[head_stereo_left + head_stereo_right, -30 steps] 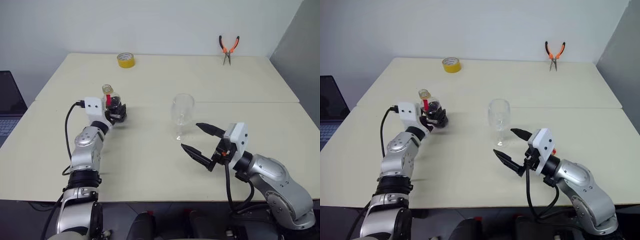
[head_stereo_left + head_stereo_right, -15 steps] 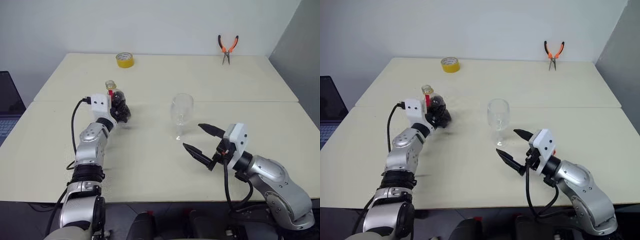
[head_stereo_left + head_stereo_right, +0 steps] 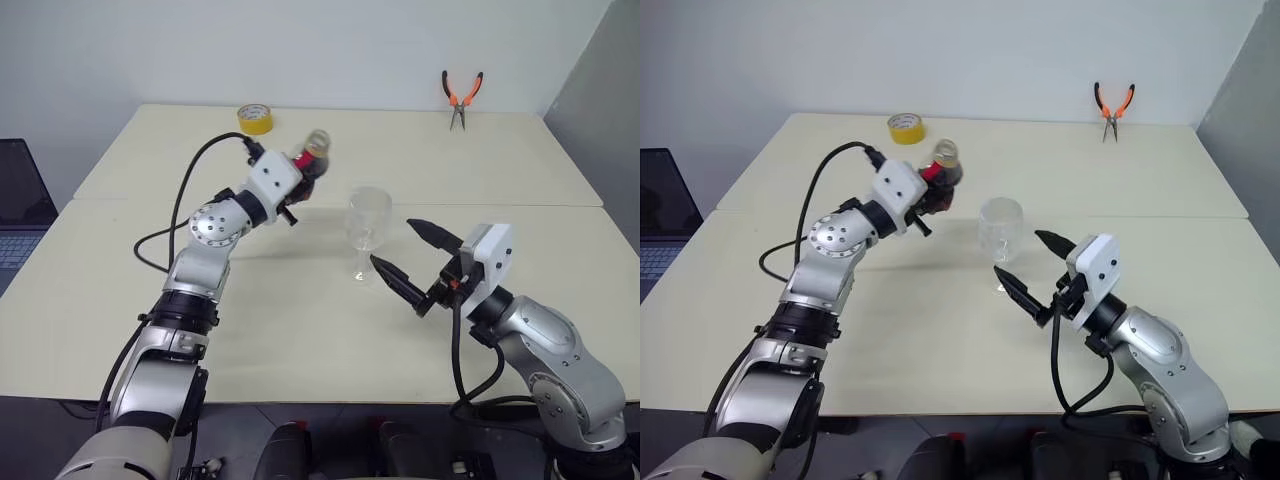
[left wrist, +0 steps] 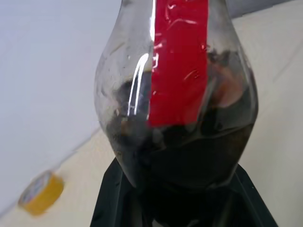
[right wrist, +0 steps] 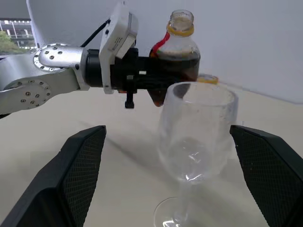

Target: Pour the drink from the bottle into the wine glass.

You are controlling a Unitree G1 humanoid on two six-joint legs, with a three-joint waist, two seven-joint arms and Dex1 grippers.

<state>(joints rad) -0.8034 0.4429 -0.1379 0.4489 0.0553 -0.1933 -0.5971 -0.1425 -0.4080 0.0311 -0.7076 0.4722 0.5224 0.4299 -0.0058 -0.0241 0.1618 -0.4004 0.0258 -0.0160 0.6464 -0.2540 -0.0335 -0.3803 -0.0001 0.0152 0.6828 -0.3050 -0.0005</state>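
On the cream table, the work stands at its middle stage: the bottle is in hand and off the surface, but nothing has been poured.

Furthest left, at the table's edge, sits a laptop, with a yellow tape roll near the far edge. Neither belongs to the job.

Next comes the left gripper, its two black fingers clamped on the bulbous base of the bottle, which it holds in the air above the table, just to the left of the glass and slightly beyond it. In the right wrist view the bottle sits close to upright, its mouth open with only a yellow ring around the neck. The drink fills the lower body of the bottle, dark and undisturbed.

In the middle, the wine glass stands upright on its foot, and its bowl looks empty.

To its right, the right gripper hovers just beside the glass with its fingers spread wide, one on either side of the stem's line, holding nothing. It seems placed to steady the glass.

At the far right edge lie orange-handled pliers.

What is left, by this reading, is to bring the neck over the rim, tip the bottle, and pour.
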